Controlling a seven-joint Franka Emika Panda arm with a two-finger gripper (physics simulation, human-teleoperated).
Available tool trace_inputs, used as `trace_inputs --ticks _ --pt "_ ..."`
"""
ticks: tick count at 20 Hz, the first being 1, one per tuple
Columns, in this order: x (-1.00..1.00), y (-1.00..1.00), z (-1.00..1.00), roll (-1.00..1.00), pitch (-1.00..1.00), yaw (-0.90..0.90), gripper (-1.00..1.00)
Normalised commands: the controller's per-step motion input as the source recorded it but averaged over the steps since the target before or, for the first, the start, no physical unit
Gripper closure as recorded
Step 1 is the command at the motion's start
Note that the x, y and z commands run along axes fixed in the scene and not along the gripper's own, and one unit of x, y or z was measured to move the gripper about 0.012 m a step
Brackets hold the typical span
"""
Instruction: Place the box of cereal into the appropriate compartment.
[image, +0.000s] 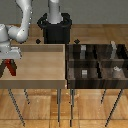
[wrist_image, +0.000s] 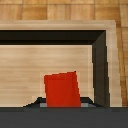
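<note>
The box of cereal (image: 10, 67) is small, thin and red. It hangs between the fingers of my gripper (image: 10, 70), which is shut on it at the exterior view's left edge, over the floor of the light wooden bin (image: 37, 76). In the wrist view the red box (wrist_image: 61, 89) stands upright in front of the bin's pale floor (wrist_image: 30, 65) and dark walls. The fingertips are hidden by the box and the gripper body. The dark bin with compartments (image: 98, 62) stands at the exterior view's right, far from the gripper.
Small grey objects lie in the dark bin's compartments, such as one (image: 85, 72) at the front and one (image: 114, 46) at the back. The robot's black base (image: 56, 27) stands behind the bins. Both bins rest on thin-legged stands over a wooden floor.
</note>
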Motion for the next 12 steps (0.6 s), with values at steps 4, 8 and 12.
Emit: trace_inputs --ticks 4,8,12 --pt "0.00 0.00 0.75 0.00 0.00 0.00 1.00" --pt "0.00 0.00 1.00 0.00 0.00 0.00 1.00" --pt "0.00 0.00 1.00 0.00 0.00 0.00 1.00"
